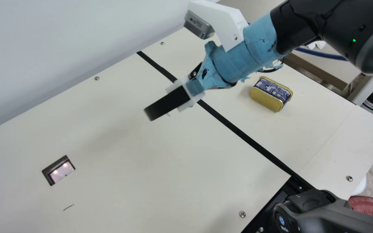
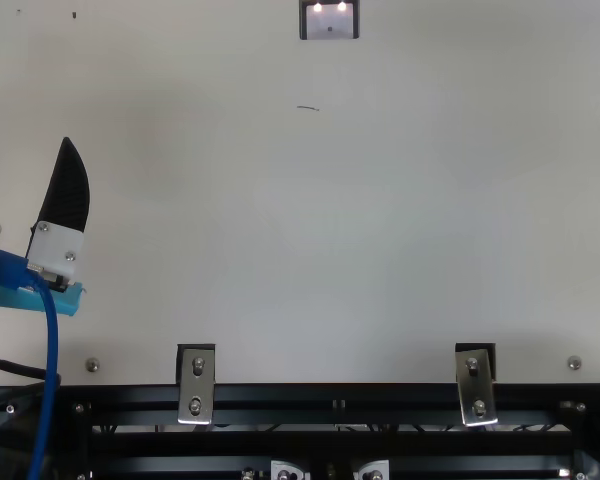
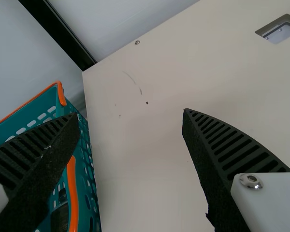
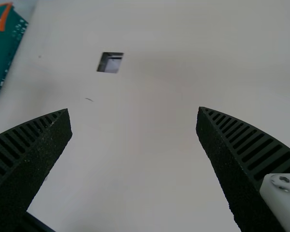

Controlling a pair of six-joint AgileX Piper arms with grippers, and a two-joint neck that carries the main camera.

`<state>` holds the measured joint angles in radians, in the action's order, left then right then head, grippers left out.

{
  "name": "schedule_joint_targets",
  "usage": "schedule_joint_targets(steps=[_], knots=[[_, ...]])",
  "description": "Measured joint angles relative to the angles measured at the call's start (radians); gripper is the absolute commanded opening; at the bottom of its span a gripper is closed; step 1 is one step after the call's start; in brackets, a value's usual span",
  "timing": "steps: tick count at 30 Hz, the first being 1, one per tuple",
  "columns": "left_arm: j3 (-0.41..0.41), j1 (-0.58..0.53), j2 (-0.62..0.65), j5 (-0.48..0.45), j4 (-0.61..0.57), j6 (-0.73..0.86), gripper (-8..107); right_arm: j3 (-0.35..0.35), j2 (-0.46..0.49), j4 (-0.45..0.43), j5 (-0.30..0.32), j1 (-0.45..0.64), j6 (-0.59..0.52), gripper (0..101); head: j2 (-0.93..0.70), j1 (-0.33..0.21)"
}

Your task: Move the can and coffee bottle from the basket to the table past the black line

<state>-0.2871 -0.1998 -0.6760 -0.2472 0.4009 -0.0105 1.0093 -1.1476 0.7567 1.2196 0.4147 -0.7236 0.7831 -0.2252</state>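
Observation:
In the main view my right gripper hangs over the table near the black line, with the gold can lying on the line's far right side, apart from it. My right gripper stands open and empty in its wrist view. In the top view my left gripper is at the left edge. The left wrist view shows my left gripper open, one finger over the teal basket with orange trim. A dark object shows inside the basket; I cannot tell whether it is the coffee bottle.
A recessed square panel is set into the cream table. A pale wall runs along the table's edge. Metal brackets and a black rail line the near side.

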Motion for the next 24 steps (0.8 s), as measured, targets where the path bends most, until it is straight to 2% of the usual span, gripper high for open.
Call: schedule_joint_targets(steps=[4,13,21,24], knots=[[0.0,0.0,0.0,0.0,0.0,0.0,90,0.0,0.075,0.02,0.001,-0.074,0.093,101,0.0,-0.005],[0.0,0.0,0.0,0.0,0.0,0.0,90,0.016,0.251,0.003,0.004,-0.228,0.329,101,0.0,0.0],[0.0,0.0,0.0,0.0,0.0,0.0,90,0.064,0.419,-0.122,0.008,-0.395,0.614,101,0.0,0.0],[0.0,0.0,0.0,0.0,0.0,0.0,90,0.064,0.424,-0.145,0.01,-0.404,0.667,101,0.0,-0.005]])
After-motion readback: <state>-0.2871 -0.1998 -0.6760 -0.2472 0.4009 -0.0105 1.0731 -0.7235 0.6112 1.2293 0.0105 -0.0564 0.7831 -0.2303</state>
